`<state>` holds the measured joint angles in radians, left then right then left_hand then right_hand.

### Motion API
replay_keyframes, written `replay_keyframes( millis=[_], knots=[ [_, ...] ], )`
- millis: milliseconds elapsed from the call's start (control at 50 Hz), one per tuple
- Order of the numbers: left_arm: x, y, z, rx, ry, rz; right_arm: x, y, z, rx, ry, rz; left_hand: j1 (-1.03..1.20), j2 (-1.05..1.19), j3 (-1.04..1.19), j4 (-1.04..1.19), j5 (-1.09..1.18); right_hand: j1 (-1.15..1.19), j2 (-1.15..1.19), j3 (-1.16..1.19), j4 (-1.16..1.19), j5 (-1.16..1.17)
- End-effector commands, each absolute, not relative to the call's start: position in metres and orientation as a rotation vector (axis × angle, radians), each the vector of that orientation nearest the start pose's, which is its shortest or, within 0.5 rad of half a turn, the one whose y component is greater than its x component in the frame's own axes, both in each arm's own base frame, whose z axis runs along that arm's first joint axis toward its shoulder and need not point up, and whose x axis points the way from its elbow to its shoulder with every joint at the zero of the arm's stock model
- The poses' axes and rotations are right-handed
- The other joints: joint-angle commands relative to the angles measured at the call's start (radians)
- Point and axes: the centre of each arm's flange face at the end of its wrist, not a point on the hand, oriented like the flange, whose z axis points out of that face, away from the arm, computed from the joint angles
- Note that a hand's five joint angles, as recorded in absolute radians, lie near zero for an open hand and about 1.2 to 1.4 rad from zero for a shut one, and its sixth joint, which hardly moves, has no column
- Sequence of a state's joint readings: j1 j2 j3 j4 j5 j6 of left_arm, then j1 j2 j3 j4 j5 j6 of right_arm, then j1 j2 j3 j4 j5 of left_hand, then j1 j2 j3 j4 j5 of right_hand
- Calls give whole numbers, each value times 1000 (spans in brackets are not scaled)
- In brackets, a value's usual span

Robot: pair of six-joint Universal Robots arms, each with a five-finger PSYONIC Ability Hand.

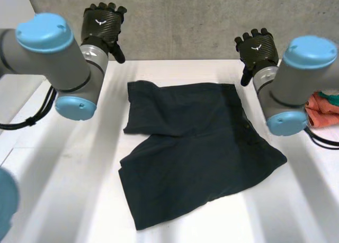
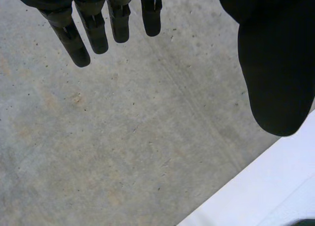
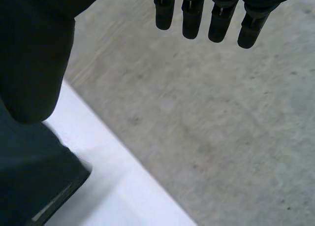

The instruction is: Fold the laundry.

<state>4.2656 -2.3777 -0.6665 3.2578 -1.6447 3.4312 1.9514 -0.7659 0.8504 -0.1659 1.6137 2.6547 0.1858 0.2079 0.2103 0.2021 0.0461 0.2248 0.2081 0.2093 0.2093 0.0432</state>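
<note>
White table [image 1: 63, 163] takes up most of the head view, w/ a grey concrete surface [image 1: 185, 20] beyond its far edge. Dark navy shorts [image 1: 196, 147] lie at the table's ctr, flat but rumpled, w/ the far-left part doubled over onto the rest. Their far edge sits near the table's far edge and the near-left corner reaches toward the near side.

Left arm [image 1: 47, 52] comes in from the left and right arm [image 1: 302, 73] from the right, both raised above the table.

Left hand [image 1: 101, 25] is up at the far left, by the table's far edge, well apart from the shorts. In its wrist view the fingers [image 2: 93, 31] are straight and slightly spread, thumb [image 2: 275, 68] set wide of them, w/ concrete btw.

Right hand [image 1: 258, 48] hovers just beyond the shorts' far-right corner, not touching. Its fingers [image 3: 211, 19] are straight and spread, thumb [image 3: 34, 53] held wide, w/ the shorts' corner and table edge near the thumb.

Orange cloth [image 1: 321, 108] w/ a bit of teal lies at the table's right edge, partly behind the right arm.
</note>
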Motion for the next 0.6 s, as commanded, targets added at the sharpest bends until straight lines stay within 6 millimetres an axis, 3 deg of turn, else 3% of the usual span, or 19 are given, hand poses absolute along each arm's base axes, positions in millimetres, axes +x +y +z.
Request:
replay_keyframes(
  millis=[20,60,80,120,140,200,220,300,400,520,600],
  knots=[
    [-304,-326,299,674,2074,-2363,268,-372,248,-1104,2097,-2106,-11,-33,-36,-28,-46,-50,-34,-35,-35,-43],
    [-299,-304,299,717,2137,-2306,259,-360,247,-1213,2110,-2023,-11,-33,-36,-28,-46,-50,-34,-35,-35,-43],
    [-294,-280,293,780,2218,-2225,248,-348,244,-1326,2132,-1933,-11,-33,-36,-28,-46,-50,-34,-35,-35,-43],
    [-291,-254,286,866,2307,-2135,239,-334,239,-1435,2156,-1834,-11,-33,-36,-28,-46,-21,-4,-6,-6,-14],
    [-286,-229,277,951,2412,-2027,229,-320,232,-1535,2181,-1725,62,40,37,46,27,40,57,56,56,47],
    [-279,-192,260,1065,2582,-1847,212,-303,222,-1656,2224,-1574,165,143,141,149,131,170,186,185,185,177],
    [-275,-170,247,1122,2700,-1716,201,-294,214,-1713,2244,-1476,206,184,182,190,171,222,239,238,238,229],
    [-266,-124,217,1190,2947,-1419,184,-282,194,-1770,2236,-1379,415,392,390,398,380,395,412,411,411,403],
    [-262,-105,191,1186,3004,-1359,174,-281,175,-1721,2169,-1444,409,387,385,393,375,446,463,461,461,453],
    [-264,-117,169,1129,2867,-1516,171,-280,155,-1698,2080,-1559,280,258,256,264,245,443,460,459,458,450],
    [-265,-120,160,1132,2820,-1514,172,-279,143,-1695,2037,-1610,277,255,253,261,242,434,451,450,450,441]
  ],
)
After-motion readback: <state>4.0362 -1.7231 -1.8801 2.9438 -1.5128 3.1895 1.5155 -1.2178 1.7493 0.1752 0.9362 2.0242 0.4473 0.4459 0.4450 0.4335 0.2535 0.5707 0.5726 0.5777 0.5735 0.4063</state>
